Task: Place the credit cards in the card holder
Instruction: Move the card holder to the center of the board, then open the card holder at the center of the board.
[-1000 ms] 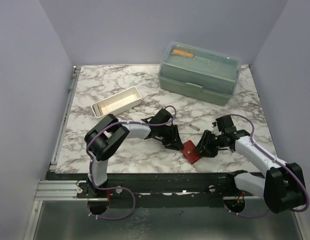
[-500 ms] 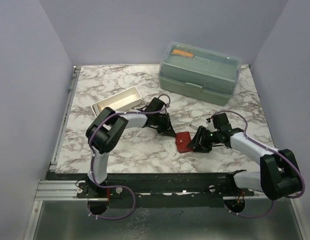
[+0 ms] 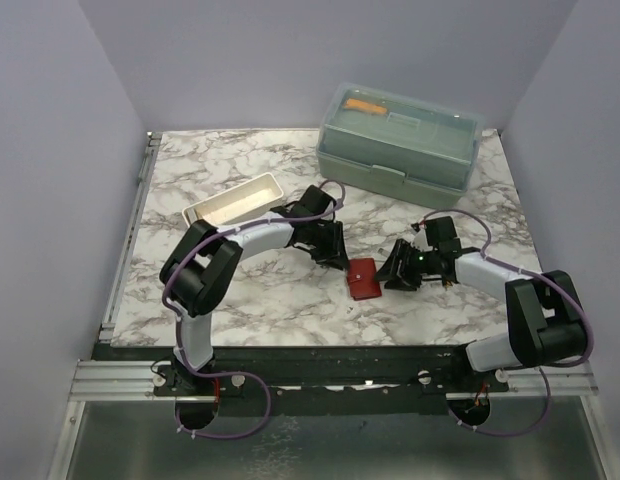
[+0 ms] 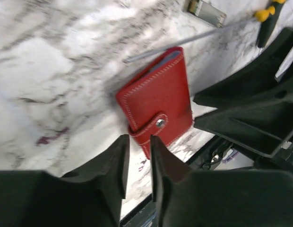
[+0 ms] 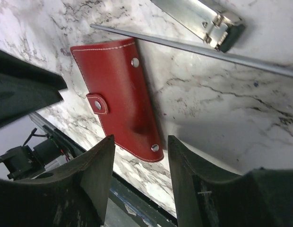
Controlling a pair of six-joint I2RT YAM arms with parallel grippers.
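**Dark Red on Veined Marble**

Dark red with pale edge stitching and silver snaps for the card holder (image 3: 363,279). White with grey-brown veining across the table (image 3: 240,310). Pale green for the lidded box (image 3: 400,165) at one o'clock, something orange (image 3: 365,106) under its clear top. Cream for the tray (image 3: 233,201) at ten o'clock. Black for the left gripper (image 4: 138,146) and right gripper (image 5: 139,151). Purple for the cables (image 3: 460,232). Lilac for the walls (image 3: 290,60).

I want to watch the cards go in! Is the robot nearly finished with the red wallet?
Hard to say. The card holder lies folded, strap snapped, on the table, and no loose cards show; whether any are inside is hidden. Nothing is in hand: the left gripper and right gripper flank it, holding nothing. Left: maybe nothing.
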